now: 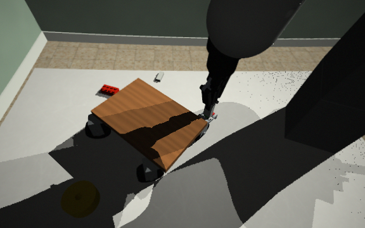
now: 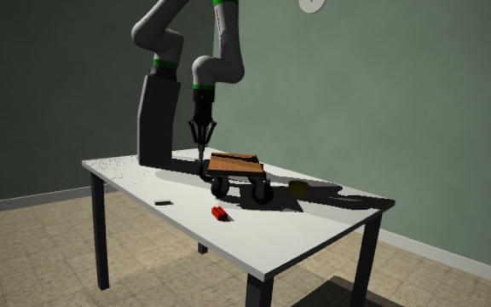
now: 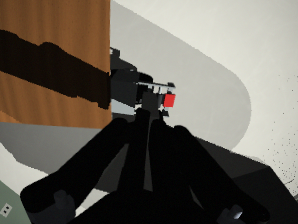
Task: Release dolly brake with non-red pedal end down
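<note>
Dolly (image 1: 149, 121) sits mid-table (image 2: 271, 251), all wheels down. Gripper (image 1: 208, 114), jaws fully closed and empty, is pressed on the brake pedal (image 3: 158, 96) at the deck's 3 o'clock corner. Slipping onto the red end (image 3: 169, 100) is risked, re-locking.

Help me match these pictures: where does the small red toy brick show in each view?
Top: small red toy brick on the white table, beyond the wooden dolly deck's far left edge.
Exterior: in front of the dolly, toward the table's near edge.
Wrist: not in view.
Shared landmark: the wooden dolly deck.
</note>
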You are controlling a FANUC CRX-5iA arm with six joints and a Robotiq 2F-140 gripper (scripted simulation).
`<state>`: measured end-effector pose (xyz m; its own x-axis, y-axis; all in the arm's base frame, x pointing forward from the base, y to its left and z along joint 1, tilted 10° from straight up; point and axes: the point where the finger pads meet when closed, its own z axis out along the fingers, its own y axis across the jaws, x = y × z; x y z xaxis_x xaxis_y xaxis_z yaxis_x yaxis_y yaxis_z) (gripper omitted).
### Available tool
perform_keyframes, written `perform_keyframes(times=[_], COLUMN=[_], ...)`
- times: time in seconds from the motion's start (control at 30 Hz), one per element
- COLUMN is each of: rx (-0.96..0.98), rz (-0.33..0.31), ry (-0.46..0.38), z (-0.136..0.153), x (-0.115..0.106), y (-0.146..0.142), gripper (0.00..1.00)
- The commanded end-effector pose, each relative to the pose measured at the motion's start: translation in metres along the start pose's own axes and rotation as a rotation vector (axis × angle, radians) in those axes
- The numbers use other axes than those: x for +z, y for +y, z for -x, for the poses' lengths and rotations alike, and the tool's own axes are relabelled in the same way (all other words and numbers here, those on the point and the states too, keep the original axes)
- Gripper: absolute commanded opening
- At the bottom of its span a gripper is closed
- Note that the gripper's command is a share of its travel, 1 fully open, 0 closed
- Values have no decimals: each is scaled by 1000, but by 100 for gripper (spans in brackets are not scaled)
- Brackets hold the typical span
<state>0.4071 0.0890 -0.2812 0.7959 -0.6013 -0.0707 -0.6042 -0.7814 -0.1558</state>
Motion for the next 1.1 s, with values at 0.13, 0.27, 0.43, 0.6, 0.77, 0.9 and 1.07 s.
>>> perform_keyframes(times=[0.13,0.27,0.43,0.6,0.77,0.9,1.07], rx=[0,0,0,0,0,0,0], rz=[0,0,0,0,0,0,0], ry=[0,0,0,0,0,0,0], z=[0,0,0,0,0,0,0], x=[0,0,1,4,6,7,7], y=[0,0,0,0,0,0,0], gripper=[0,0,0,0,0,0,0])
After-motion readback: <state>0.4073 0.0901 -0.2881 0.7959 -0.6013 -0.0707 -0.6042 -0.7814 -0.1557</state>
